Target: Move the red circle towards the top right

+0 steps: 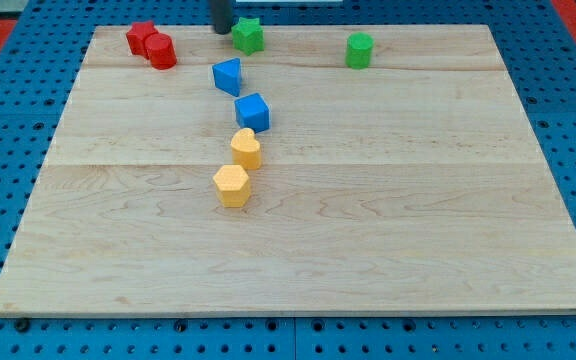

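The big wooden board (298, 250) is filling the view, and my tip (222, 31), a bare rod with no jaws to open and holding nothing, is hovering at the top edge, just left of the green star (249, 35) and well right of the red circle (161, 51). That red circle is sitting near the top-left corner, touching another red block (140, 37). The risk: I'm on its right, and a rightward shove could be dragging the red neighbour along or ramming the 2 blue blocks (227, 75) nearby.
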